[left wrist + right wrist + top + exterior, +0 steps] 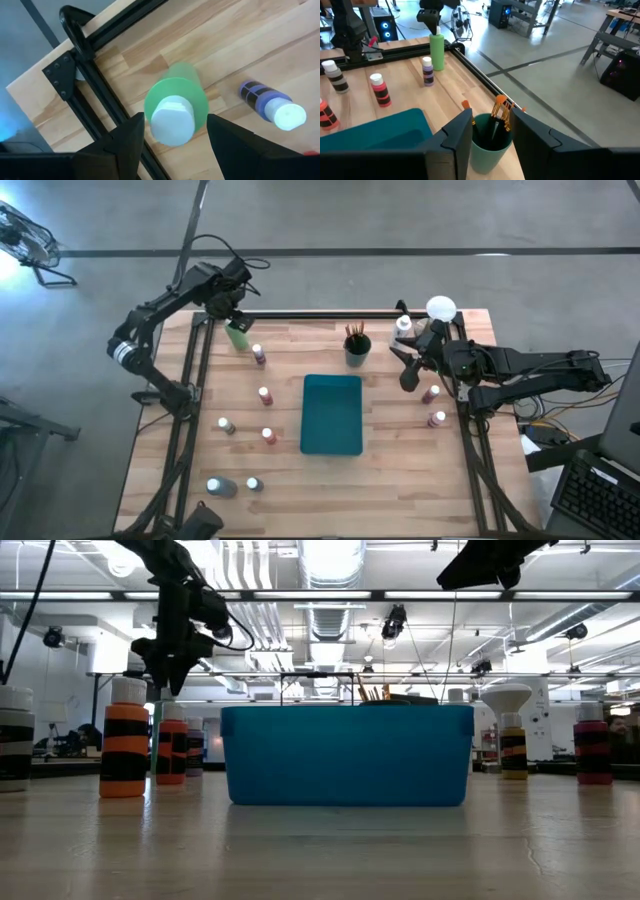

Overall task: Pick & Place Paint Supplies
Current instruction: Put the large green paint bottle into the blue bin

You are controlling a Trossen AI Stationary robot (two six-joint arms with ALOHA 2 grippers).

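- The light-green bottle stands upright at about 10 o'clock from the teal tray, close to the far left corner of the table.
- I see my left gripper directly over its white cap; the fingers are spread on both sides of the cap and do not touch it, so nothing is grasped yet.
- I judge the step in hand is the pick of this bottle. The next move calls for coming straight down until the fingers are beside the body, then closing.
- A purple bottle stands just beside the green one, at 4 o'clock from it, and the black frame rail runs close on the other side. Room for the fingers is narrow there.
- My right gripper is to the right of the green cup with the brushes, at 1 o'clock from the tray. Its fingers are apart and hold nothing.
- Other small bottles stand scattered at 9 o'clock and 3 o'clock from the tray, well apart. The tray interior looks free for placing.
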